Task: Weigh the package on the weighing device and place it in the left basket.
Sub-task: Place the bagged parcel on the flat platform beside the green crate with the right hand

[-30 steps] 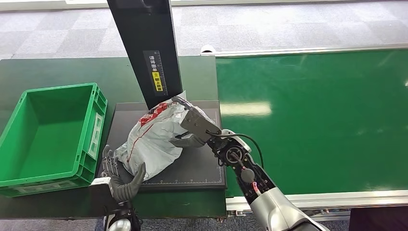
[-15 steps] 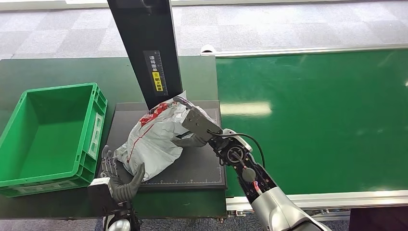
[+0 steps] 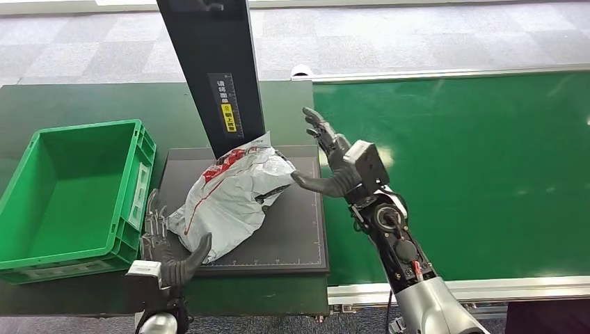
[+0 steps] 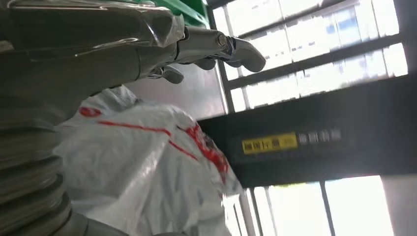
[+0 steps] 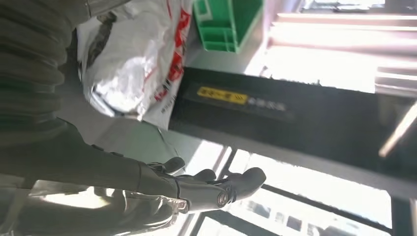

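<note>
**Package down on the scale, my left hand takes over**

The package lies on the weighing device, beside the green basket at the table's left edge. My left hand cups its near corner, fingers apart, gripping nothing. I should close low around the bag's bulk before lifting. My right hand, which was pressing the package a moment ago, has lifted clear, fingers spread.

White package on weighing device
</note>
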Motion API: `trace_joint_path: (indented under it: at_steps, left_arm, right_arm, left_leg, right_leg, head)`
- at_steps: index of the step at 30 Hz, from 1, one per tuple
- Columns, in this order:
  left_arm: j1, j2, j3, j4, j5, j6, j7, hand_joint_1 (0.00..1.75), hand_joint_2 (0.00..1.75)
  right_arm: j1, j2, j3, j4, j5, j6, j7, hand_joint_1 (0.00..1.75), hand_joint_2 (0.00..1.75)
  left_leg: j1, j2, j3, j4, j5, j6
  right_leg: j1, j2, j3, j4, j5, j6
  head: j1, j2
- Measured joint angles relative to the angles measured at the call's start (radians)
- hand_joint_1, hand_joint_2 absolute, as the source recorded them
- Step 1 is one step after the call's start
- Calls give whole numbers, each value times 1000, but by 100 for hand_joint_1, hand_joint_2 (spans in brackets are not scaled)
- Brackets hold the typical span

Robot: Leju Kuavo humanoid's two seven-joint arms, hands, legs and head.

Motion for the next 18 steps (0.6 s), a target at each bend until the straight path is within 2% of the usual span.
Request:
trace_joint_path:
  at_steps: [2, 4, 5, 6, 8, 12, 18]
  left_arm:
    - [-121, 18, -45, 70, -176, -97, 123, 0, 175]
    - [-318, 7, -110, 240, -445, -162, 268, 0, 175]
    - [-408, -9, -137, 335, -579, -174, 311, 0, 175]
    - [-480, -25, -157, 418, -679, -176, 326, 0, 175]
    - [-585, -50, -186, 554, -760, -175, 328, 0, 175]
    - [-702, -73, -222, 722, -749, -179, 344, 0, 175]
    - [-782, -88, -255, 851, -763, -201, 360, 0, 175]
  right_arm:
    - [44, -15, -31, -92, -8, 1, -28, 0, 175]
    - [85, -11, -48, -200, 5, 2, -18, 0, 175]
    - [99, -6, -51, -249, 11, 1, -3, 0, 175]
    - [108, -2, -53, -288, 14, 1, 7, 0, 175]
    - [121, 0, -59, -346, 15, 0, 16, 0, 175]
    - [129, -2, -66, -394, 15, 1, 12, 0, 175]
    - [106, 2, -66, -398, 15, 12, 0, 0, 175]
  left_leg:
    - [-1, -6, -2, 1, 2, 1]
    - [-1, -14, -5, 1, 6, 2]
    - [-1, -14, -6, 1, 8, 1]
    - [-1, -11, -6, 1, 8, 1]
    - [-1, -3, -5, 1, 8, 1]
    - [-1, 0, -4, 1, 8, 1]
    - [-1, 0, -6, 1, 8, 1]
  right_leg:
    - [-1, -6, 0, 0, 0, 0]
    - [-1, -15, 0, 0, 2, -1]
    - [-1, -15, 0, 0, 3, -2]
    - [-1, -12, 0, 1, 5, -2]
    - [-1, -6, -1, 1, 7, -2]
    - [-2, -2, -3, 1, 9, -1]
    - [-1, -2, -4, 1, 9, -1]
  head:
    - [0, 0]
    - [0, 0]
    - [0, 0]
    - [0, 0]
    - [1, 0]
    - [1, 0]
    - [1, 0]
